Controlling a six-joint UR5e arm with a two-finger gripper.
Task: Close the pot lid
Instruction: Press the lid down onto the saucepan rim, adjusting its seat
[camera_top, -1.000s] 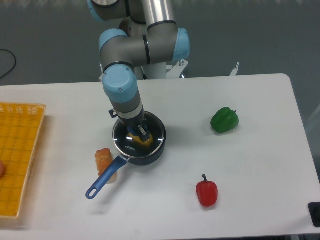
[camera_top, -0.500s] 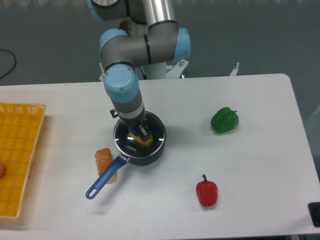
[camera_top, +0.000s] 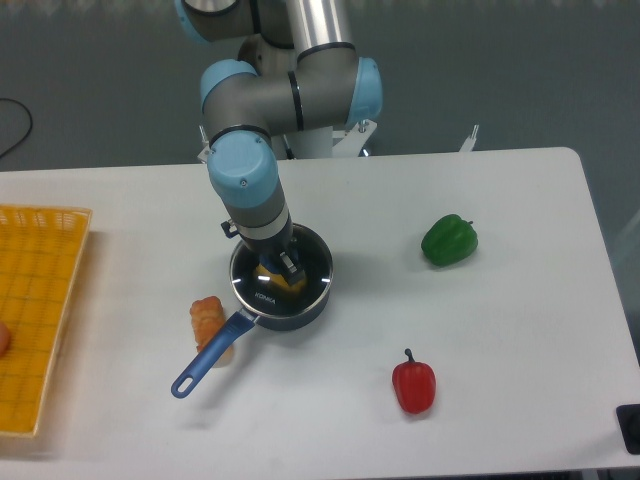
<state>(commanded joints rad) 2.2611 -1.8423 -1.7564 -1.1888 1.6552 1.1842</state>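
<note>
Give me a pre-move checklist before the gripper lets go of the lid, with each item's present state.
1. Lid over the pot: ok, rims look nearly aligned.
2. Lid fully seated on the rim: cannot tell from this angle.
3. Gripper at the lid's centre: ok; whether it is clamped on the knob: cannot tell.
4. Pot handle clear of the arm: ok, it points toward the front-left.
5. Bread-like item beside the handle: cannot tell if touching.
6. Green pepper and red pepper clear of the pot: ok.
</note>
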